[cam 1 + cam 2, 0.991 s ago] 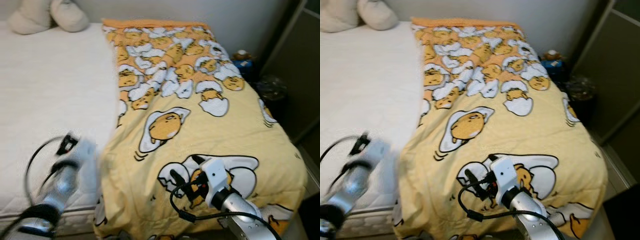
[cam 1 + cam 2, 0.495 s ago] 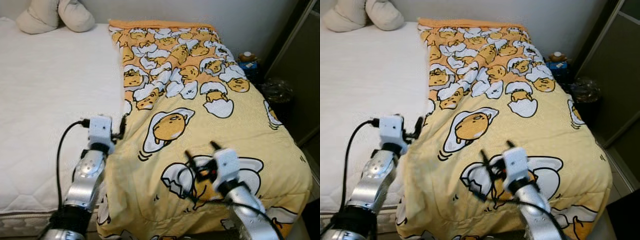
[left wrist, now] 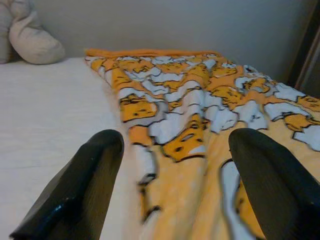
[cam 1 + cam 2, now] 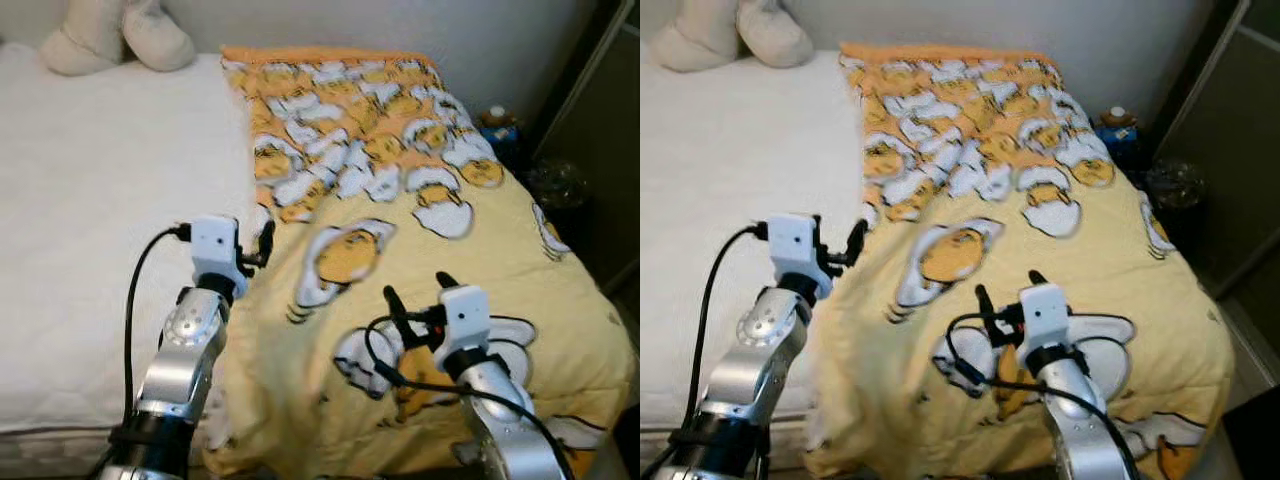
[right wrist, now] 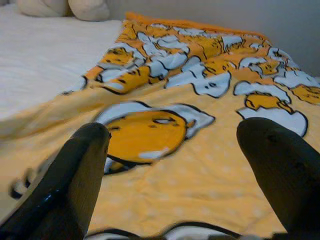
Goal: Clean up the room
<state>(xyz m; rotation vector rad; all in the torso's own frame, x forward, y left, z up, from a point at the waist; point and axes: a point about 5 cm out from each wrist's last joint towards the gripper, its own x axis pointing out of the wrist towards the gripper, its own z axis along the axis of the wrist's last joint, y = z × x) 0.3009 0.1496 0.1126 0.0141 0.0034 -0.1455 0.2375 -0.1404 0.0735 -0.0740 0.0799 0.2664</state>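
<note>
Yellow blanket (image 4: 420, 210) printed with egg cartoons, spread over the right half of the bed (image 4: 90, 200), reaching from the wall end down past the foot; orange and crowded with small eggs toward the far end, paler with larger eggs nearer the robot; left edge lying along the bare white mattress, slightly rumpled; two cream pillows (image 4: 120, 35) at the far left corner of the bed, against the wall. Left claw (image 4: 262, 243) raised over the blanket's left edge, just where cloth meets mattress; fingers (image 3: 85, 185) spread wide apart, nothing between them, seam of blanket and mattress seen through the gap in the left wrist view. Right claw (image 4: 415, 297) above the near part of the blanket, over a large egg print; fingers (image 5: 75, 175) likewise wide apart and empty. Blue object with a tan and white top on the floor beside the bed's right side, near a dark cabinet (image 4: 600, 130).
</note>
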